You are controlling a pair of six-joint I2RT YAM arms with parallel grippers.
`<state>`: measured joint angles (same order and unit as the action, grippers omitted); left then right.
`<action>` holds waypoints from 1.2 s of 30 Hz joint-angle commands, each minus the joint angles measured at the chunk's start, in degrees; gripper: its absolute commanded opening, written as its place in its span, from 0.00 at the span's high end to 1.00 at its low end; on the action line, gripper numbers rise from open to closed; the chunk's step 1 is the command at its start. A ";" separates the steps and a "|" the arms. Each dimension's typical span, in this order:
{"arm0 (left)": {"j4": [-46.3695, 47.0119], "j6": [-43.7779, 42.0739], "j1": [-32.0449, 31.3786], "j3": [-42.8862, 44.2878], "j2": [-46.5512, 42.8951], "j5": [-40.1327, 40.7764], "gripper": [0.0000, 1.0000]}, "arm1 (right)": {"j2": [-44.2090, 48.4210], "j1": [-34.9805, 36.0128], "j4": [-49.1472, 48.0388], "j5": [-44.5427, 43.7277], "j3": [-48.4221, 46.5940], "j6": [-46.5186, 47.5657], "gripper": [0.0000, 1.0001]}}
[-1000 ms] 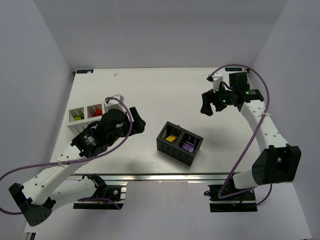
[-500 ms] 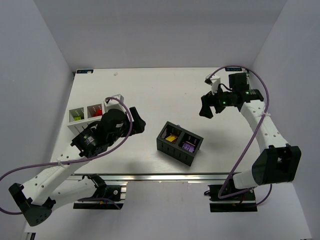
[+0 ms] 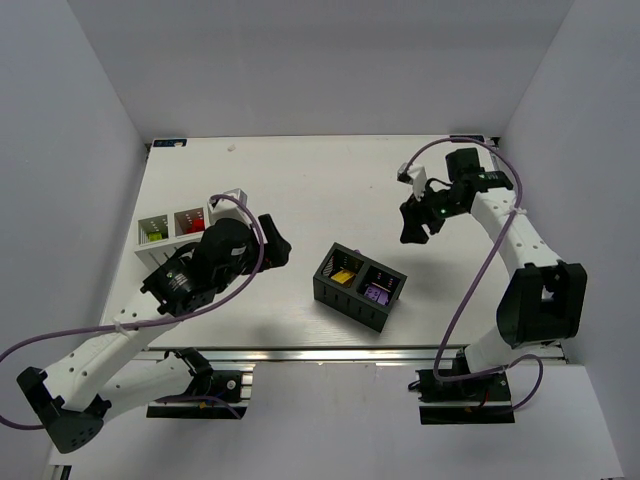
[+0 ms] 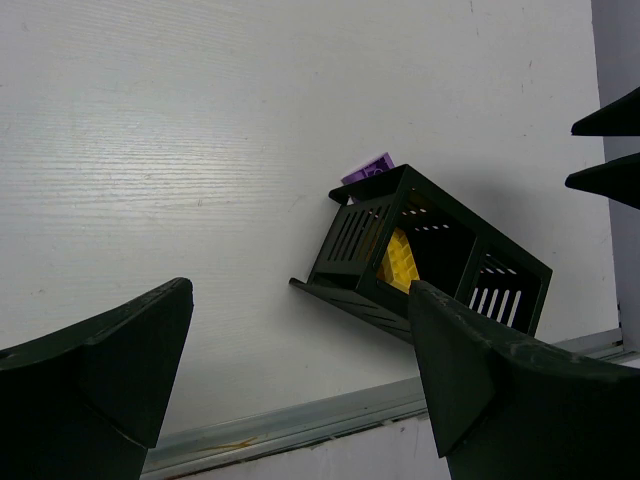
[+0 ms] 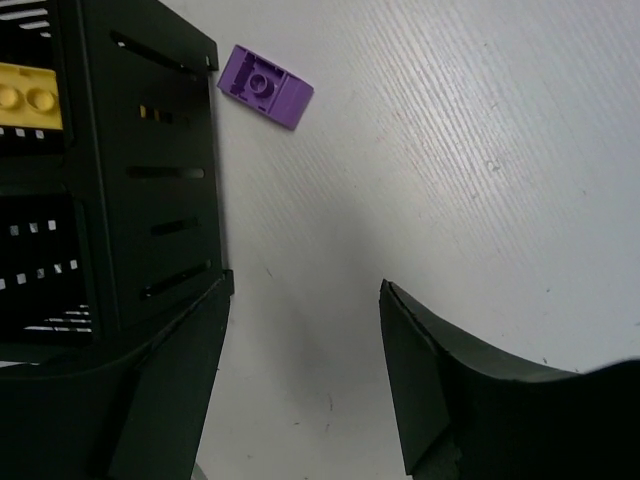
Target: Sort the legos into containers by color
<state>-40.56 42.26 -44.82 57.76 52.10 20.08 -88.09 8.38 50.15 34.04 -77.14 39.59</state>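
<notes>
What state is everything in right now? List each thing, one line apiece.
left gripper: open, empty.
right gripper: open, empty.
black box: upright, yellow lego in one cell, purple lego in the other.
loose purple lego: lying on the table beside the black box, not sorted.
white box: upright, green lego and red lego in separate cells.

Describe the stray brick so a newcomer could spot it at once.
Find the black box near the middle of the table. Just off one of its corners, beside its slotted wall, a small purple brick lies on the table. It is the only brick outside a container, whereas the yellow brick sits inside the box.
</notes>
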 commanded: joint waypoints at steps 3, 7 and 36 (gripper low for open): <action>-0.75 0.10 0.17 1.39 -0.06 -0.56 0.02 | -3.48 0.84 4.07 -1.34 -1.08 7.16 0.37; -1.63 0.28 0.17 1.39 -0.33 -0.39 0.02 | -3.31 1.55 8.46 -2.49 1.81 11.81 0.43; -1.54 -0.07 0.17 2.54 1.52 -1.18 0.02 | -6.82 14.12 9.35 4.11 2.70 10.42 0.56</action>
<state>-41.69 42.04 -44.82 58.89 54.85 18.85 -94.02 21.08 59.77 35.42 -71.96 52.18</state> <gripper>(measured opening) 0.978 0.435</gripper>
